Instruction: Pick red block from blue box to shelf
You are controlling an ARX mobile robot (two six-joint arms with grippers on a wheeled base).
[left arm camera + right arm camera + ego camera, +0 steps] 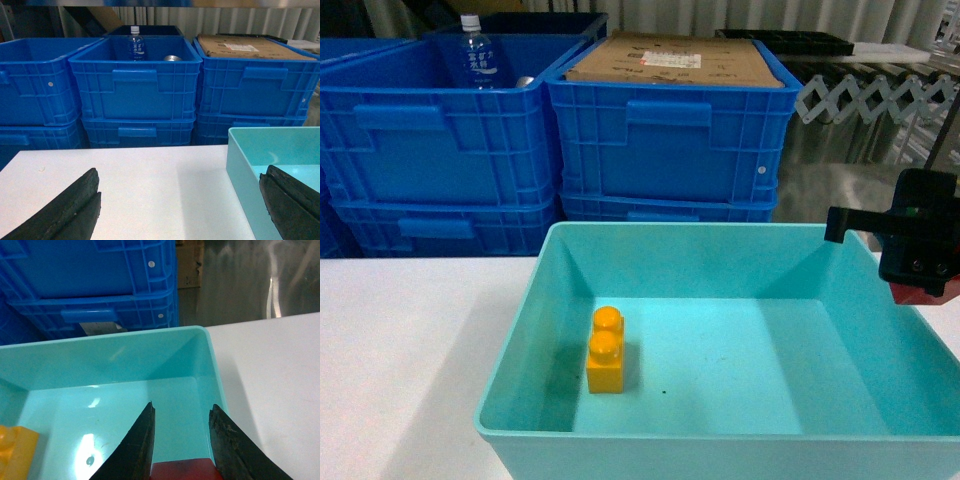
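1. The left hand (pixel 177 210) rests low over the white tabletop (pixel 150 185), its two black fingers (pixel 65 210) spread wide apart with nothing between them. It sits just left of the blue box (pixel 260 145), probably parked so as to leave the box free for the other arm.
2. Behind the tabletop stand stacked royal-blue ribbed crates (pixel 670 140); one holds a water bottle (pixel 477 52), another a sheet of cardboard (pixel 670 62). They close off the far edge at the left and middle, but leave it open at the right.
3. Inside the box, an orange-yellow two-stud brick (pixel 605 352) stands upright near the left wall, well apart from the right hand. It is not wanted and is clear of the lift path.
4. The floor of the box is otherwise bare, and its sloping walls and rolled rim are the only edges to clear on the way out.
5. The right hand (pixel 182 440) is clamped on the red block (pixel 182 471), which shows pinched between the fingertips (pixel 137 450). In the head view the block (pixel 920 296) peeks below the hand (pixel 918 290) above the box's right rim, seemingly already lifted free, though the angle makes the height hard to judge.
6. The shelf is not clearly in view, so the carry to it is not yet done.
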